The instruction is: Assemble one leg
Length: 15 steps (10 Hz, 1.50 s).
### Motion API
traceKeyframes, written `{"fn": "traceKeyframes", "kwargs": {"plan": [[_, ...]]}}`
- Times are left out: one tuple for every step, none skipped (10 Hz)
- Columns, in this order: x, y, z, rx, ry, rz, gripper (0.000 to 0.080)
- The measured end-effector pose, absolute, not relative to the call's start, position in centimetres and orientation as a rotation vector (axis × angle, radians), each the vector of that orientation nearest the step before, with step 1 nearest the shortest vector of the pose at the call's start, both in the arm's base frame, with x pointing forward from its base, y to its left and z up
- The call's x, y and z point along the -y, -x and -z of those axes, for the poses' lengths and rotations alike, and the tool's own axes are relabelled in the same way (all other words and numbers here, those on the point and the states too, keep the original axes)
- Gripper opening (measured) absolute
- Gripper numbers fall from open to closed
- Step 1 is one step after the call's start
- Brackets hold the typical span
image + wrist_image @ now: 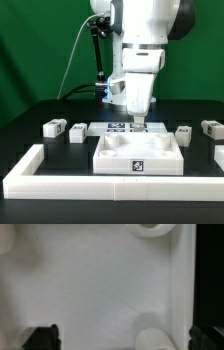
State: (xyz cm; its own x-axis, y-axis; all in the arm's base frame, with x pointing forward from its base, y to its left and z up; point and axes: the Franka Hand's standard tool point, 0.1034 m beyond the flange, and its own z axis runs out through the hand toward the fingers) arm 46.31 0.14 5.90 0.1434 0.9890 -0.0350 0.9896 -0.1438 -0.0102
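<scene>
Leg [54, 127] lies flat, long axis across exterior view.

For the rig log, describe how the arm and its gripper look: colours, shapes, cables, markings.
The glossy white robot arm has rounded casings and a dark top joint. It narrows to the two-finger gripper, whose fingertips show black in the wrist view. A small blue light glows by the wrist. A thin cable hangs behind it. No markings are legible.
</scene>
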Motion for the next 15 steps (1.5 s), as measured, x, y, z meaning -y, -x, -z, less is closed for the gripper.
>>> {"fn": "traceKeyframes", "kwargs": {"plan": [[-0.1, -46.2, -5.8, -2.051, -2.361, 0.053, 0.0650], [0.1, -45.5, -5.1, -2.103, -2.325, 0.050, 0.0650], [0.5, -44.8, -4.4, -2.114, -2.324, 0.050, 0.0650], [0.6, -44.3, -3.9, -2.124, -2.327, 0.059, 0.0650], [0.5, -43.8, -3.0, -2.134, -2.337, 0.075, 0.0650], [0.4, -43.4, -2.1, -2.138, -2.345, 0.079, 0.0650], [0.2, -43.1, -1.4, -2.141, -2.353, 0.081, 0.0650], [0.3, -42.9, -0.9, -2.143, -2.360, 0.090, 0.0650], [0.4, -43.0, -0.9, -2.141, -2.362, 0.089, 0.0650], [0.4, -43.1, -1.0, -2.132, -2.368, 0.087, 0.0607], [0.4, -43.0, -0.9, -2.133, -2.368, 0.088, 0.0607], [0.4, -43.0, -0.9, -2.133, -2.369, 0.089, 0.0470], [0.4, -43.0, -0.9, -2.133, -2.369, 0.089, 0.0335], [0.4, -43.0, -0.9, -2.133, -2.369, 0.090, 0.0335], [0.4, -43.0, -0.9, -2.133, -2.369, 0.090, 0.0130]]}}
